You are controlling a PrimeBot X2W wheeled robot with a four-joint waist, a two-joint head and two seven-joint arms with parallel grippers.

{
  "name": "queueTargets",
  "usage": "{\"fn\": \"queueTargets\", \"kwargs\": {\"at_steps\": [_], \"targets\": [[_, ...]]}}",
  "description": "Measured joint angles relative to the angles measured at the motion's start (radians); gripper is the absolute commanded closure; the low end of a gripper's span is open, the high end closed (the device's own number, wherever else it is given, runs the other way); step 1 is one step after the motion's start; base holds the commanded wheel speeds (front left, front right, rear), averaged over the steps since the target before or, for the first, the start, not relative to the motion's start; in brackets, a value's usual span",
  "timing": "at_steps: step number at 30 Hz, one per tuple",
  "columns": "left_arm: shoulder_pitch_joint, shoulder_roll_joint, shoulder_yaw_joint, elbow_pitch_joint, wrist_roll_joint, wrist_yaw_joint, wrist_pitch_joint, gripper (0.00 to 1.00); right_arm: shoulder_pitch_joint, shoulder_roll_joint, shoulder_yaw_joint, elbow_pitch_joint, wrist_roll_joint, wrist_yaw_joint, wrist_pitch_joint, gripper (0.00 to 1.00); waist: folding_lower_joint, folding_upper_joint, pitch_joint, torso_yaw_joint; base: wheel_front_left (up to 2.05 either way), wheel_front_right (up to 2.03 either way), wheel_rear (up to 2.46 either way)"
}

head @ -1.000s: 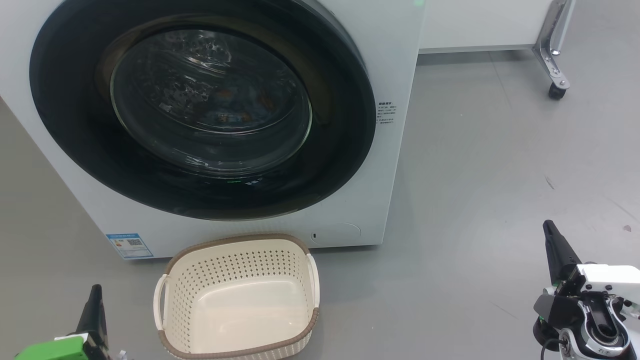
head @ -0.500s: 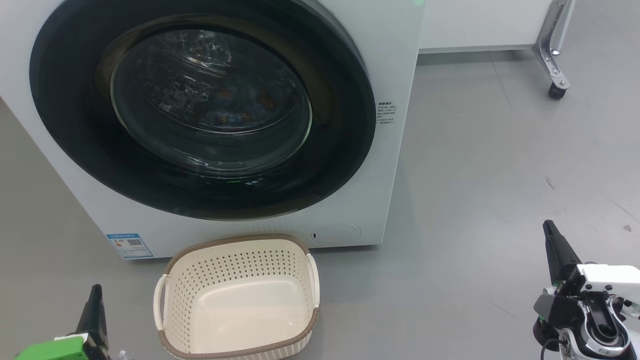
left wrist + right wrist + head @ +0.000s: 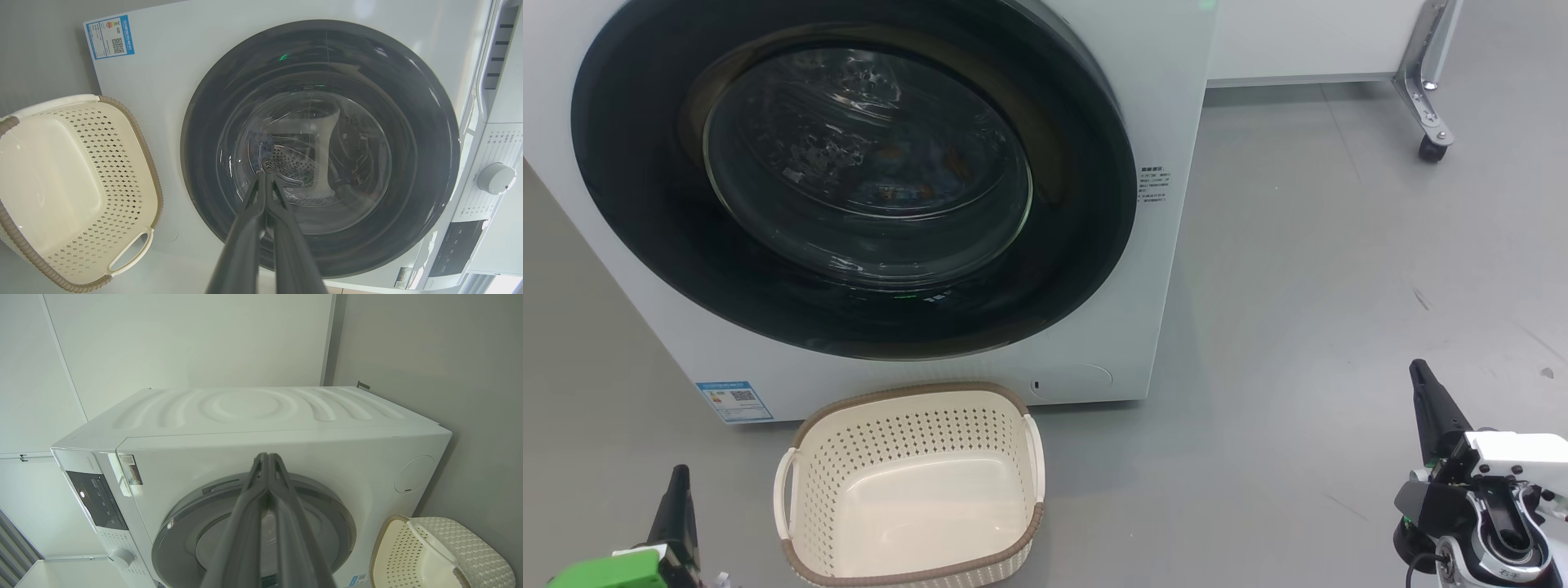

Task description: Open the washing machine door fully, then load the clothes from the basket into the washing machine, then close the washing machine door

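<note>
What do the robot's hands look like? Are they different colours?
Each has long, dark fingers that taper to a point. The left gripper sits on a bright green block. The right gripper has a white casing, a shiny silver-and-black ring and a thin black cable.

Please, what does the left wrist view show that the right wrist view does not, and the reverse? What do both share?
Left wrist view: the perforated steel drum behind the door glass, seen from straight in front.

Right wrist view: the washing machine seen at an angle, with its ribbed side panel.

Both: the washing machine door shut, the basket with no clothes visible in it, and that arm's own gripper, left gripper or right gripper, fingers pressed together.
</note>
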Motion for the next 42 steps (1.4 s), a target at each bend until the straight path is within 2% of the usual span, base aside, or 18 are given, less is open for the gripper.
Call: {"fn": "queueTargets", "kwargs": {"at_steps": [42], "targets": [[0.0, 0.0, 0.0, 0.001, 0.0, 0.0, 0.001, 1.0, 0.0, 0.0, 0.0, 0.0, 0.0, 0.0, 0.0, 1.0, 0.0, 0.0, 0.0, 0.0, 0.0, 0.0, 0.0]]}}
